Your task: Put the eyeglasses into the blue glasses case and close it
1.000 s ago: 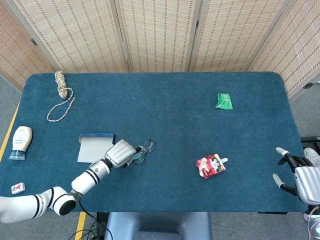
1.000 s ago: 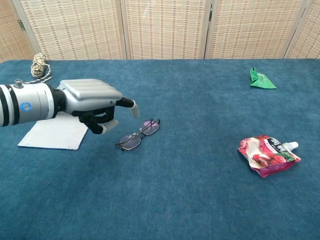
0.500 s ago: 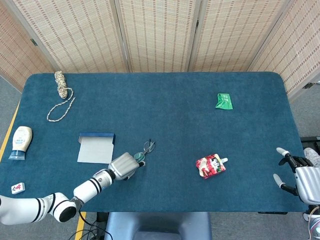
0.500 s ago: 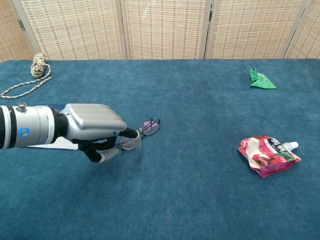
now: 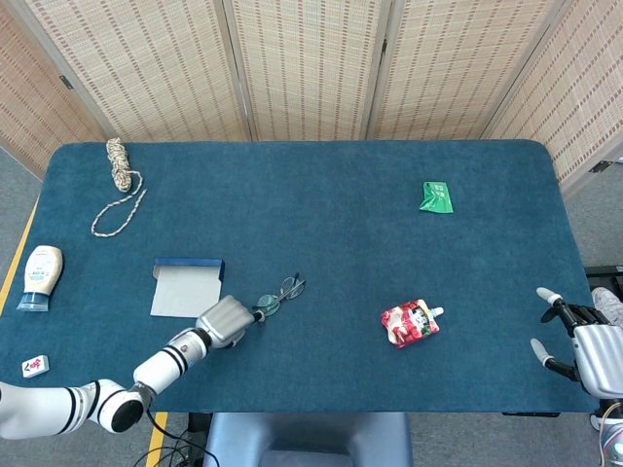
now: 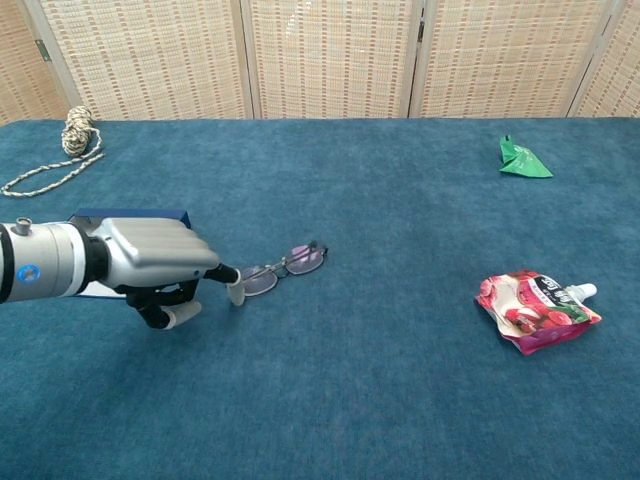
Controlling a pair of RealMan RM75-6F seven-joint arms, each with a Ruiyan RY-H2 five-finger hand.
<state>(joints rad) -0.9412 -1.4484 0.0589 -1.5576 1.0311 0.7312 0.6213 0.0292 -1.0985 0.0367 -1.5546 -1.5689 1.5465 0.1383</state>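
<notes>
- Currently the table [image 5: 321,195] carries everything, under blue cloth; the step in hand, as I judge it, is nudging the eyeglasses straight.
- Left hand [image 6: 150,265] is low over the cloth, knuckles up, fingers [image 6: 232,290] curled under; one fingertip reaches to the near lens. Touching or just short of it: cannot tell. Nothing is lifted, so I read the hand as holding nothing.
- Right hand [image 5: 584,336] waits at the table's right edge, fingers spread, holding nothing.
- Blue glasses case [image 5: 187,286] lies open just behind the left hand, pale lining up, near the eyeglasses.
- Eyeglasses [image 6: 283,268] lie flat on the cloth, just beside the left fingertips, between the case and the red pouch [image 5: 411,322].
- To grip them well later: pinch the frame at the bridge or a rim, not the lens face; thin wire may slide on the cloth, so close slowly and lift level.
</notes>
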